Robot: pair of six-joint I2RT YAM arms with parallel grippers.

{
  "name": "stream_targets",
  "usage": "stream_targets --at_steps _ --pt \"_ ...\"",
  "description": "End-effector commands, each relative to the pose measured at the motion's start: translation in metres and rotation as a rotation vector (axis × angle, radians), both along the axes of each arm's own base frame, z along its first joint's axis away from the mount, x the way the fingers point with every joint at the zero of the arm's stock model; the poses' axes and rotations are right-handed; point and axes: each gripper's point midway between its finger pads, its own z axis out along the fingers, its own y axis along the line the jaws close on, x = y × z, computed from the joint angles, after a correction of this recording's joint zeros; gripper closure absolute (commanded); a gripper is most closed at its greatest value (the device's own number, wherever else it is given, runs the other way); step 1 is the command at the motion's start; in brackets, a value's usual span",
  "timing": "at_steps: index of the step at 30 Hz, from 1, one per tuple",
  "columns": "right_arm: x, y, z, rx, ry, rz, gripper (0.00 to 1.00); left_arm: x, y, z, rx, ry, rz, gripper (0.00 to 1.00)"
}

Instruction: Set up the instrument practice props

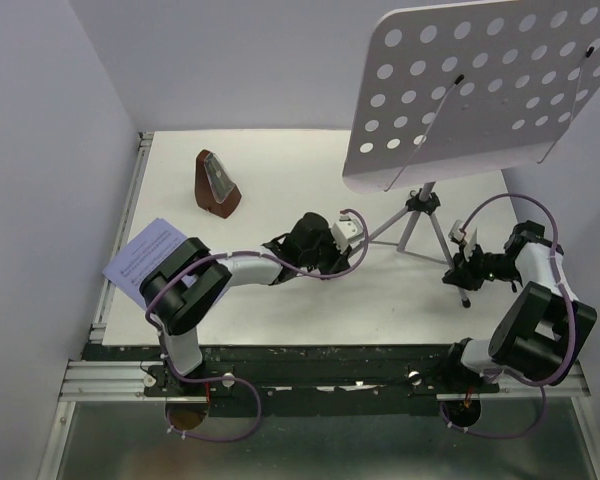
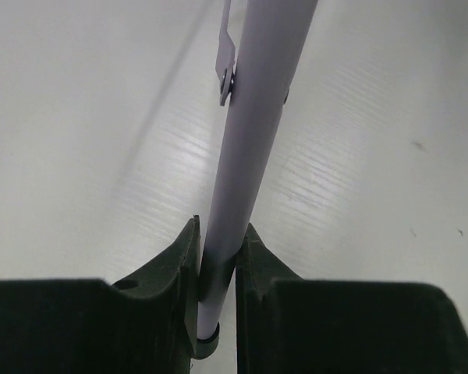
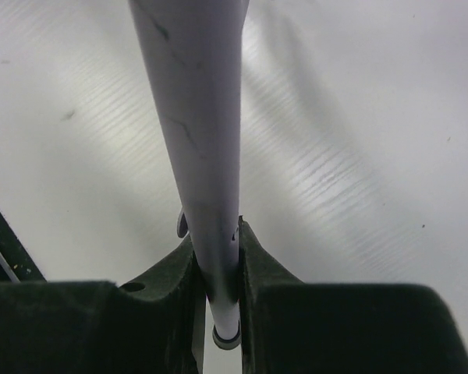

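The music stand's pale lilac perforated desk point(image 1: 480, 90) stands high at the back right on a thin tripod point(image 1: 423, 203). My left gripper point(image 1: 358, 243) is shut on the tripod's left leg point(image 2: 253, 156), close to its capped foot, and in the left wrist view the gripper point(image 2: 218, 257) pinches the tube from both sides. Shut on the near right leg point(image 3: 199, 117) just above its foot is my right gripper point(image 1: 467, 272), seen in the right wrist view point(image 3: 218, 261). The brown pyramid metronome point(image 1: 218, 185) sits upright at the back left. A lavender sheet-music page point(image 1: 145, 255) lies at the left edge, partly under my left arm.
White walls close in the table point(image 1: 280, 300) on the left, back and right. The stand's desk overhangs the right half of the table. A metal rail point(image 1: 280, 375) runs along the near edge by the arm bases.
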Motion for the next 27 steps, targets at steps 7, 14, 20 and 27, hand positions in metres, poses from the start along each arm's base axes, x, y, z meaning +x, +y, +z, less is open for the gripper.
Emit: stream_targets --at_steps 7,14,20,27 --pt "-0.059 -0.062 -0.029 -0.216 0.244 -0.123 1.0 -0.028 0.089 -0.054 0.103 0.393 0.336 1.0" --pt "-0.076 -0.113 -0.042 -0.358 0.332 -0.21 0.99 -0.031 0.134 -0.071 0.12 0.537 0.518 1.0" --pt "-0.096 -0.142 -0.063 -0.413 0.396 -0.272 1.0 -0.038 0.151 -0.077 0.136 0.585 0.583 1.0" --pt "-0.103 -0.101 -0.061 -0.291 0.334 -0.174 1.0 -0.045 0.126 -0.08 0.076 0.638 0.461 1.0"
